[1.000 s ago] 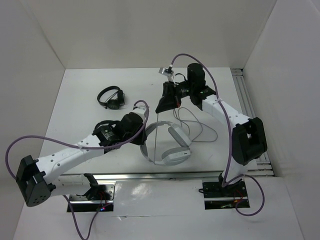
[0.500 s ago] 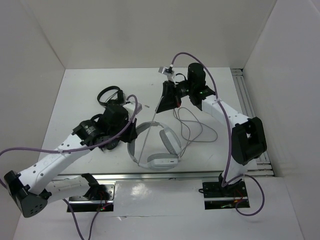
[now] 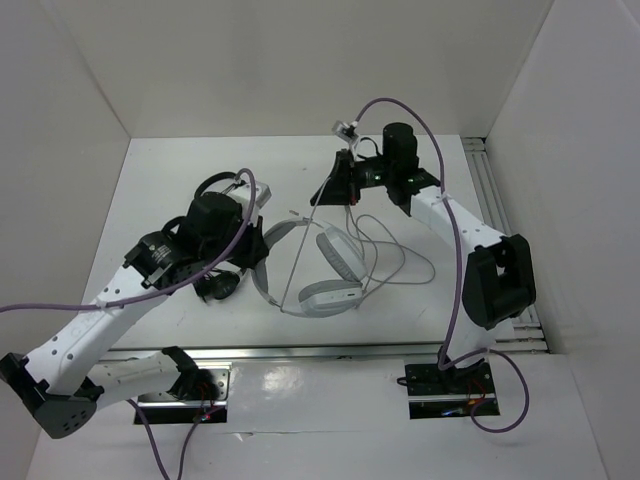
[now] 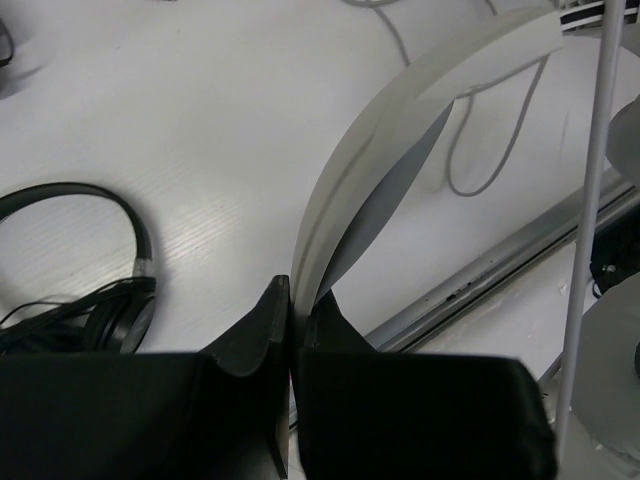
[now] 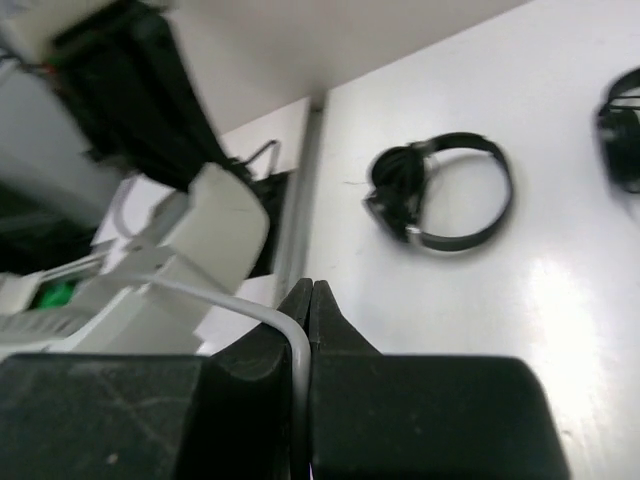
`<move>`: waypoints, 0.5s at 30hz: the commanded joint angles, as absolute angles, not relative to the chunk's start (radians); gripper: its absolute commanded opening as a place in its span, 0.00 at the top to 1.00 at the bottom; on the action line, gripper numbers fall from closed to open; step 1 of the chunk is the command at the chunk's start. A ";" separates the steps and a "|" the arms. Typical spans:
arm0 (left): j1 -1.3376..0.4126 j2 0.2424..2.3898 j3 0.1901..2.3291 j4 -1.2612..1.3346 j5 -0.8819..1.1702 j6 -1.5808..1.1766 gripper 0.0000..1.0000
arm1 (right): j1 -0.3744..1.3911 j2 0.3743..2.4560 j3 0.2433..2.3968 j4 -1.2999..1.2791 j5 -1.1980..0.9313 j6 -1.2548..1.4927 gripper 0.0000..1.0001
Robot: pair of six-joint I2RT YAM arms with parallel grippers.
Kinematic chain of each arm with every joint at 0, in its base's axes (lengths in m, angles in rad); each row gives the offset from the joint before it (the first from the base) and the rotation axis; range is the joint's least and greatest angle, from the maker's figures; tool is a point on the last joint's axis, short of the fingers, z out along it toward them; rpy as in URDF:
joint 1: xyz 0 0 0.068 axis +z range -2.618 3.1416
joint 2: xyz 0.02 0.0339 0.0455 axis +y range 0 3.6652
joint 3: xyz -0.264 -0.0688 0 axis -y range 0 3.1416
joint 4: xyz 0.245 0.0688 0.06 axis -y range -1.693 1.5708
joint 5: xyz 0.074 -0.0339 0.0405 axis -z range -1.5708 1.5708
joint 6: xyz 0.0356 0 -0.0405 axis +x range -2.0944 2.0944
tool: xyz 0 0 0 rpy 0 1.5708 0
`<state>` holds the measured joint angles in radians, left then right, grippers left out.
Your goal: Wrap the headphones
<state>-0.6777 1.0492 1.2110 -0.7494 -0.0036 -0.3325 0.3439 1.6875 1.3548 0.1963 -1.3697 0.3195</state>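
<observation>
The headphones (image 3: 328, 297) are found at the middle of the table (image 3: 150, 190), between the two arms, with the headband (image 3: 268, 245) raised off the surface and the ear cups (image 3: 335, 258) hanging low towards the near edge. The headband arch is seen to run from the left gripper (image 3: 258, 238) over towards the right, so its long axis lies roughly across the table.

The cable (image 3: 300, 250) is drawn taut in a straight line from the right gripper (image 3: 335, 190), at the far side, down and towards the near side, past the arch to the low ear cup; the slack part lies in loose loops on the table just right of the cups.

In the left wrist view the left gripper (image 4: 290, 300) is clenched on the thin edge of the headband (image 4: 400, 130). In the right wrist view the right gripper (image 5: 308, 295) is clamped on the cable (image 5: 270, 312).

The left arm is stretched forward and is the nearer to the headphones; the right arm is reached far, wrist turned to the left. It is judged that the next turn depends on the taut line being carried round the headband. Black headphones (image 3: 222, 185) lie beside the left arm
</observation>
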 commanded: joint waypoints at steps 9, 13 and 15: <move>-0.706 0.991 1.442 -0.899 -0.015 -0.353 1.00 | 0.407 1.730 1.224 0.432 -0.949 0.273 0.97; -0.706 1.015 1.528 -0.879 -0.126 -0.388 1.00 | 0.446 1.804 1.203 0.615 -1.052 0.380 0.96; -0.706 1.049 1.613 -0.897 -0.185 -0.399 1.00 | 0.486 1.851 1.178 0.789 -1.065 0.437 0.94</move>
